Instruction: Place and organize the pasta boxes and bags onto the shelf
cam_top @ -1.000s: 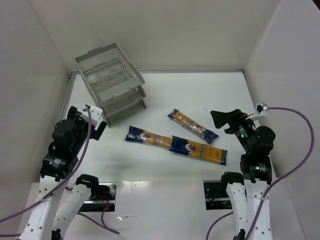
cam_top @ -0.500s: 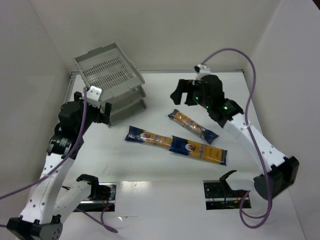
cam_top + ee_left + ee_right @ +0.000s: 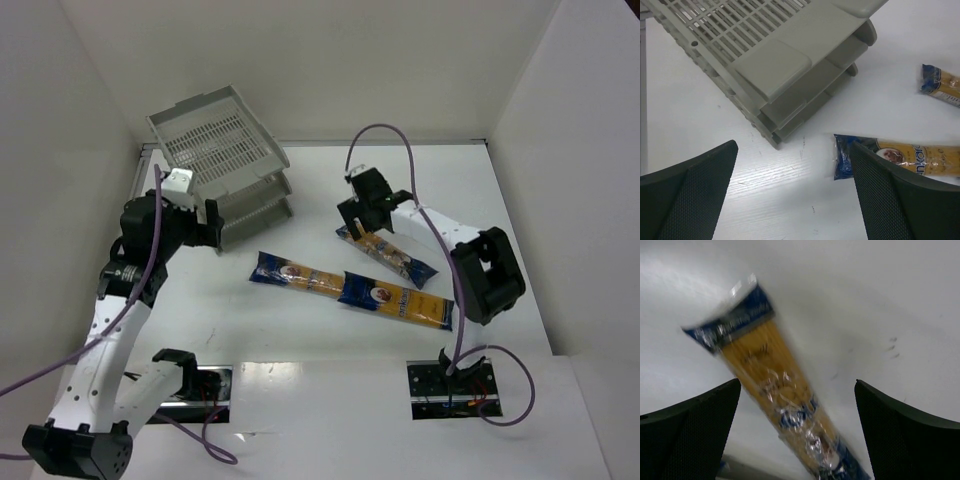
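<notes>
The shelf (image 3: 222, 165) stands at the back left of the table (image 3: 450, 190), turned at an angle, with its three grey slotted tiers stacked one over the other. All three packets lie flat on the table, to the right of the shelf and nearer to the arms. The left packet (image 3: 295, 275) points with one dark blue end toward the shelf's low front corner, but it is apart from it. The front packet (image 3: 400, 300) touches the other end of the left packet, so the two make almost one slanted line. The back packet (image 3: 392, 256) lies slanted behind them, near the front packet; I cannot tell if they touch. The left gripper (image 3: 207, 226) is just beside the front corner of the shelf with its jaws spread wide and nothing between them; its wrist view looks down on this corner and on the blue end of the left packet. The right gripper (image 3: 352, 218) is above the far end of the back packet, jaws also spread wide. In its blurred wrist view the packet runs between the two fingers (image 3: 685, 435), and contact cannot be told.
</notes>
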### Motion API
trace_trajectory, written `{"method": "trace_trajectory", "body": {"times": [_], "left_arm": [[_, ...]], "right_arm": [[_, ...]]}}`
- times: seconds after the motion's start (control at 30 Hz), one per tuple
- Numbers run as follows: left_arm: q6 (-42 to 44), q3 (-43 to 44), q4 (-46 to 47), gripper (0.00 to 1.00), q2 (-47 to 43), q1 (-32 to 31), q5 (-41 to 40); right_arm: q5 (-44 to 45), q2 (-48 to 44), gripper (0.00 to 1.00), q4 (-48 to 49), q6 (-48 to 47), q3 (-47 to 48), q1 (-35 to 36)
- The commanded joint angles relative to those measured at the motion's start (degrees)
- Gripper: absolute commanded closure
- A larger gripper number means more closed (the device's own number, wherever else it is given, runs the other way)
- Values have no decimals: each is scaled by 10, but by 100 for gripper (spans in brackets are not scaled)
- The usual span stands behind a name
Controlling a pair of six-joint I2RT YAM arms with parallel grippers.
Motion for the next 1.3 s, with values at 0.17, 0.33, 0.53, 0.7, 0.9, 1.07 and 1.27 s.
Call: {"method": "trace_trajectory", "body": {"times": [0.17,0.33,0.53,0.7,0.9,1.07,1.27], "left_arm": [[-32,17,8,0,-56,15,35],[-32,17,8,0,-56,15,41],[-32,12,8,0,-56,15,47],[-45,-5,27,0,-69,15,53],[-50,-11,38,0,-63,15,48],[-45,-16,38,0,-63,15,42],[-29,-16,31,4,-45,15,59]], "right_arm": [[-22,-119,0,20,-71,-119,-25],[-44,-79,0,26,-83,-140,-30],[-68,-29,0,5,-93,-133,-30],[-84,-10,4,5,-93,-138,-30],[-108,66,53,-6,-81,-102,-30],[-107,74,100,-6,-51,-62,-30],[-150,119,100,-11,31,67,-30]]}}
